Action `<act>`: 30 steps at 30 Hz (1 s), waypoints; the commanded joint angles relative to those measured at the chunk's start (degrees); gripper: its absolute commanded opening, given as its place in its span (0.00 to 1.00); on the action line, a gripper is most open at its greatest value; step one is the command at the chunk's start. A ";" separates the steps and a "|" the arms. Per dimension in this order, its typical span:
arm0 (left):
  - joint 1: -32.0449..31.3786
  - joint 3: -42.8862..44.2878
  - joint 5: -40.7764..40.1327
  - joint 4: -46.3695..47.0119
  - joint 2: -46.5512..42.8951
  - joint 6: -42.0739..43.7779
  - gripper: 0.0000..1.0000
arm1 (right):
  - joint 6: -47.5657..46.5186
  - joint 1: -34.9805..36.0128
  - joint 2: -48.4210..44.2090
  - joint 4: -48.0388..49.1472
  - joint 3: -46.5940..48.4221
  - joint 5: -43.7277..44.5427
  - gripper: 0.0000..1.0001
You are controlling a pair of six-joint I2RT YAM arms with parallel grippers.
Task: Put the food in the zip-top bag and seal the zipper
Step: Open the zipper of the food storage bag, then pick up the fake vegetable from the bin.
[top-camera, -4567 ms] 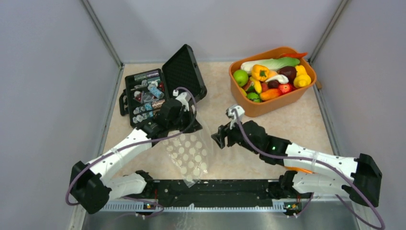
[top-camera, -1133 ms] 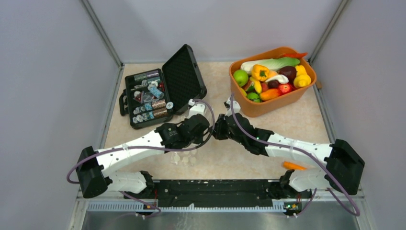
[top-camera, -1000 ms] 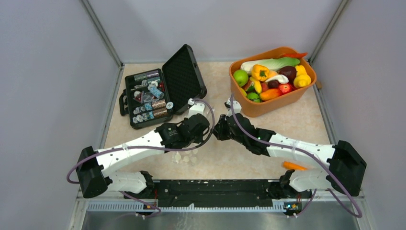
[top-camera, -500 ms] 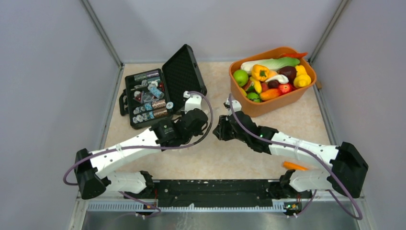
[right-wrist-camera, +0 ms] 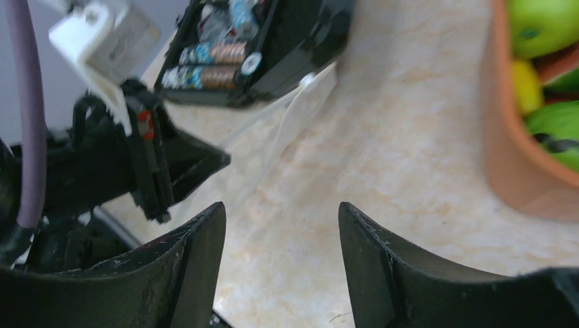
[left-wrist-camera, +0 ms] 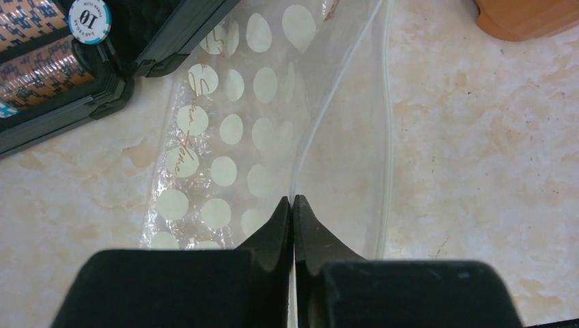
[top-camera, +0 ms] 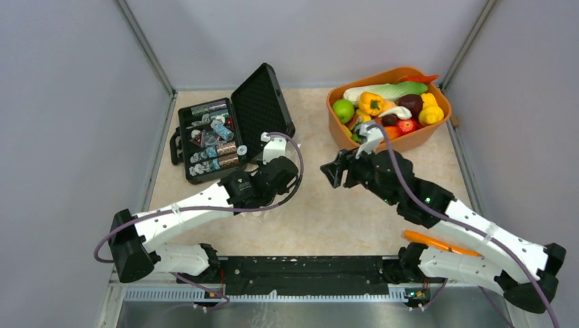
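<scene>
We see left claw (left-wrist-camera: 292, 205) pinched shut on edge of zip-top bag (left-wrist-camera: 232, 130), bag spreading ahead of it over tabletop (left-wrist-camera: 478, 171) beside black case (left-wrist-camera: 61, 102); right claw (right-wrist-camera: 281, 225) gapes empty, bag to its left, food (right-wrist-camera: 546, 27) in orange tub (right-wrist-camera: 505, 157) right

"10", perhaps "LAS VEGAS" too, on the round chip (left-wrist-camera: 89, 11)

Left arm (top-camera: 184, 208), right arm (top-camera: 491, 232): white links, black joints, purple cables (right-wrist-camera: 24, 102); black wedge-shaped gripper fingers (right-wrist-camera: 191, 266).
</scene>
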 commanded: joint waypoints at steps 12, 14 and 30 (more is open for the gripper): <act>0.36 -2.44 6.86 8.00 -2.66 3.32 0.00 | 14.92 -58.14 9.99 5.94 6.21 -18.80 0.57; 0.30 -2.67 7.32 8.25 -2.80 3.32 0.00 | 18.17 -60.70 12.50 10.10 5.47 -21.39 0.57; 0.44 -2.81 9.39 9.05 -2.28 4.10 0.00 | 24.24 -62.08 26.63 15.65 7.18 -18.28 0.56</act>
